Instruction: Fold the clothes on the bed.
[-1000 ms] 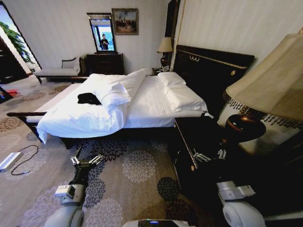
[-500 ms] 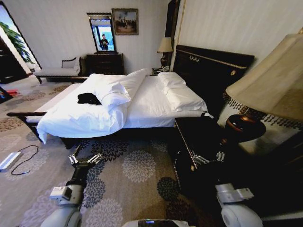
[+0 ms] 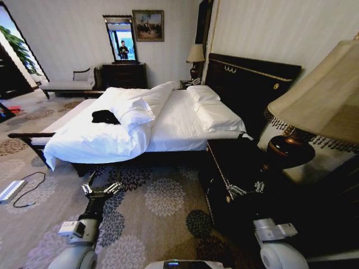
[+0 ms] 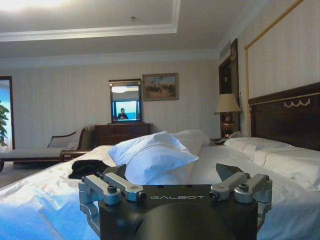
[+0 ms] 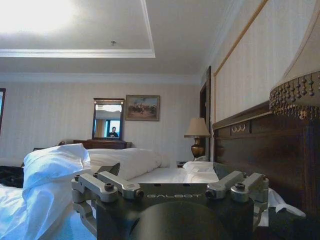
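Observation:
The clothes are a small black crumpled heap on the white duvet, near the foot of the bed and beside a pillow. They also show as a dark bundle in the left wrist view and at the picture's edge in the right wrist view. My left gripper hovers open over the carpet, short of the bed's side. Beside the dark nightstand my right gripper is open too. Both grippers point at the bed and hold nothing.
A dark nightstand with a big table lamp stands close on the right. A white flat device with a cable lies on the patterned carpet at left. A chaise longue and a dresser with mirror stand beyond the bed.
Both forearms have barely moved in the head view. The grippers stay open, and the bed and clothes are unchanged.

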Tool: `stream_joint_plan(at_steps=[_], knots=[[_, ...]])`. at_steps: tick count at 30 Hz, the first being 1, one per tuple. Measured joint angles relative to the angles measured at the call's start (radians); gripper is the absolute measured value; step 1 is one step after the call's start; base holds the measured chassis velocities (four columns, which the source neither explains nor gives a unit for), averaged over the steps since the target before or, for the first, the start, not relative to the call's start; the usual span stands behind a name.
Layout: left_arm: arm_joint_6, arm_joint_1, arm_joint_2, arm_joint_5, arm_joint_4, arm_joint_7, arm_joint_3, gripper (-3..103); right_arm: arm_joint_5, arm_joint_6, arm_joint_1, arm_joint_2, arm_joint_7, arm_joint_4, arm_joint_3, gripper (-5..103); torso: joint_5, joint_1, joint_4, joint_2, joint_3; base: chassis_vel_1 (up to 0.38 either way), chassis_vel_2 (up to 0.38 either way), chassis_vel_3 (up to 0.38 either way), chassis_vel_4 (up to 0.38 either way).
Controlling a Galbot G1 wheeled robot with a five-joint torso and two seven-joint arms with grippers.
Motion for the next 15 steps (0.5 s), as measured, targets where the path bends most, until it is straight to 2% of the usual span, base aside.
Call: stream_joint_plan(at_steps=[7, 15], knots=[[0.000, -0.005, -0.002, 0.002, 0.010, 0.000, 0.001, 100, 0.001, 0.002, 0.010, -0.001, -0.007, -0.017, -0.011, 100, 0.0000, 0.000, 0.0001, 0.000, 0.000, 0.000, 0.000, 0.000, 0.000], [0.000, -0.008, -0.005, 0.007, 0.020, 0.000, 0.005, 100, 0.004, 0.006, 0.023, -0.006, -0.012, -0.034, -0.017, 100, 0.0000, 0.000, 0.0000, 0.000, 0.000, -0.061, 0.058, 0.049, -0.061]])
